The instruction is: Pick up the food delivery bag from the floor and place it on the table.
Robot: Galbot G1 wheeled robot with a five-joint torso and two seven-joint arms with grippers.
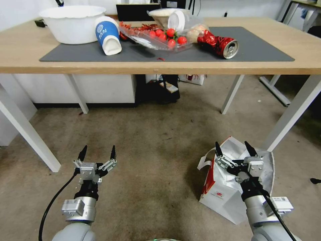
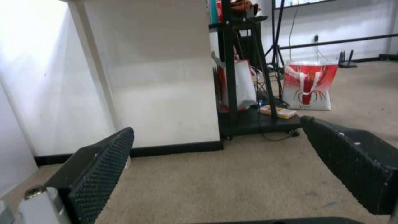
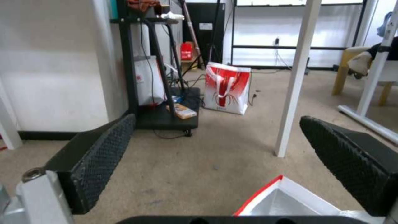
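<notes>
Bag (image 1: pixel 223 190) on carpet floor (image 1: pixel 157 150), R side, near counter (image 1: pixel 150 65) leg, top open. R claw (image 1: pixel 236 148) above bag mouth, fingers apart, empty. L claw (image 1: pixel 97 153) over bare floor, fingers apart.

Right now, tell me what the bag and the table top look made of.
Bag: looks like matte white paper with red side panels, creased and slumped; shiny silver lining, probably foil. Table top: light wood or wood-look laminate, smooth with faint grain.
</notes>
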